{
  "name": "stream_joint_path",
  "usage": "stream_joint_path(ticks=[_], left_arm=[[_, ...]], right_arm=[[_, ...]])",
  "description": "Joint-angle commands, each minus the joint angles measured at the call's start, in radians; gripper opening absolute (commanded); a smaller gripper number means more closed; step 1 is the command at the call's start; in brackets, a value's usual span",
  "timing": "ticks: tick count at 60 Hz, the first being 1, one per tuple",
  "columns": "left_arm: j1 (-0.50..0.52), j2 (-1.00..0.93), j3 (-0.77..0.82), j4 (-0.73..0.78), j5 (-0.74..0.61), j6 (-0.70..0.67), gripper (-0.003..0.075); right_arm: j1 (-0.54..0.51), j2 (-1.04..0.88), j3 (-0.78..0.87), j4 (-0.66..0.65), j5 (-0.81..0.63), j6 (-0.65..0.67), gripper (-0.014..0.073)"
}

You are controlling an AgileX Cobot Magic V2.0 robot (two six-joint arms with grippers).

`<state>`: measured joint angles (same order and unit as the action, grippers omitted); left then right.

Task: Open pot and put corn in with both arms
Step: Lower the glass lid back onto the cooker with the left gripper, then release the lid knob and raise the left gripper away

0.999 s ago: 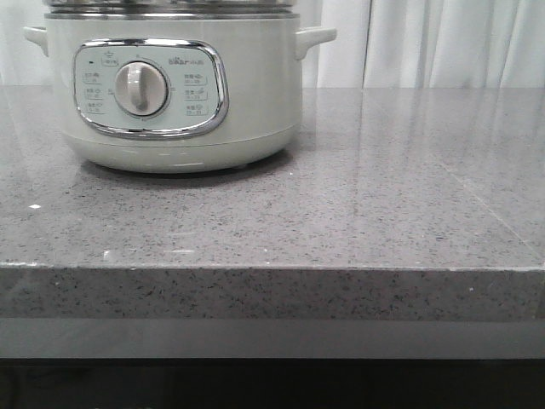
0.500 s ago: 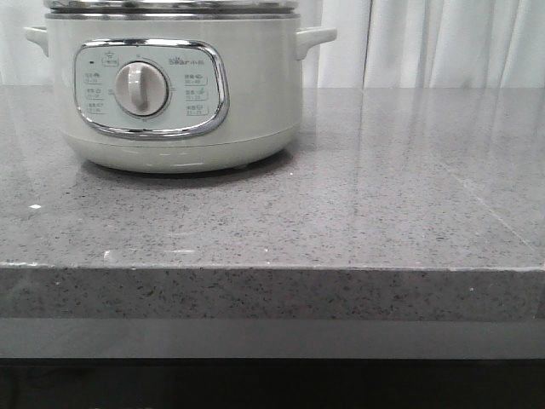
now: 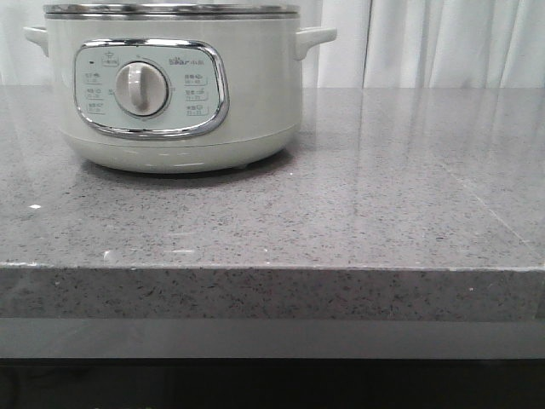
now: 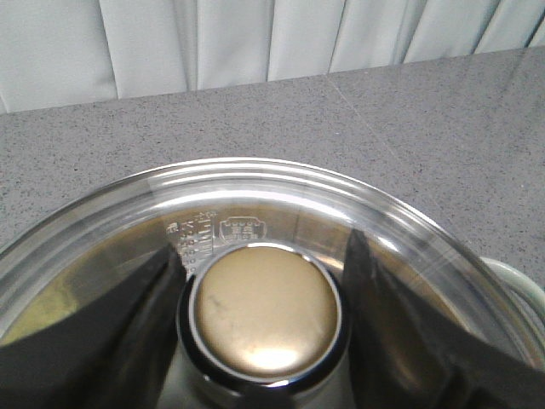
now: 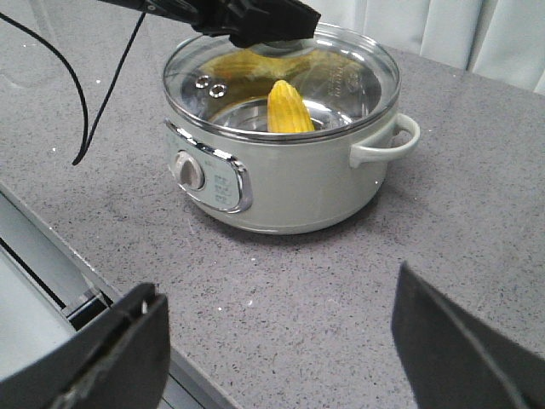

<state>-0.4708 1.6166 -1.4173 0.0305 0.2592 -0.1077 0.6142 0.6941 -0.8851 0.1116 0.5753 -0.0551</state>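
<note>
The pale grey-green pot (image 3: 179, 94) stands at the back left of the counter, and the right wrist view shows it too (image 5: 289, 183). Its glass lid (image 5: 345, 81) lies on the steel rim. The yellow corn (image 5: 288, 109) lies inside the pot, seen through the glass. My left gripper (image 4: 264, 247) is opening around the lid's round gold knob (image 4: 262, 311), one finger on each side. It reaches in over the pot in the right wrist view (image 5: 264, 21). My right gripper (image 5: 277, 285) is open and empty, above the counter in front of the pot.
The grey speckled counter (image 3: 383, 196) has its front edge (image 3: 272, 268) close to my right gripper. A black cable (image 5: 81, 94) hangs from the left arm beside the pot. White curtains (image 3: 443, 43) hang behind the counter.
In the front view the lid's steel rim has come down onto the pot's rim. The pot itself has not moved.
</note>
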Motion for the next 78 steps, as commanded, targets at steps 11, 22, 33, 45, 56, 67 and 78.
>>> stream_joint_path(ticks=[11,22,33,45,56,67,78], left_arm=[[-0.006,-0.100,-0.041,0.001,-0.054,-0.002,0.0522],[-0.006,-0.245,-0.041,0.001,0.108,-0.002,0.0511],[-0.006,-0.424,-0.017,0.062,0.342,0.002,0.0491],[-0.008,-0.677,0.224,0.064,0.317,0.002,0.0491],[-0.008,-0.882,0.448,0.064,0.304,0.002,0.0491],[-0.008,-1.016,0.583,0.044,0.304,0.002,0.0491],[-0.008,-1.052,0.619,0.038,0.287,0.002,0.0491]], right_arm=[[-0.002,0.002,-0.022,0.006,-0.079,-0.005,0.0561],[-0.002,0.002,-0.022,0.006,-0.079,-0.005,0.0561],[-0.002,0.002,-0.022,0.006,-0.079,-0.005,0.0561],[-0.002,0.002,-0.022,0.006,-0.079,-0.005,0.0561],[-0.002,0.002,-0.022,0.006,-0.079,-0.005,0.0561],[-0.002,0.002,-0.022,0.006,-0.079,-0.005,0.0561],[-0.002,0.002,-0.022,0.006,-0.079,-0.005,0.0561]])
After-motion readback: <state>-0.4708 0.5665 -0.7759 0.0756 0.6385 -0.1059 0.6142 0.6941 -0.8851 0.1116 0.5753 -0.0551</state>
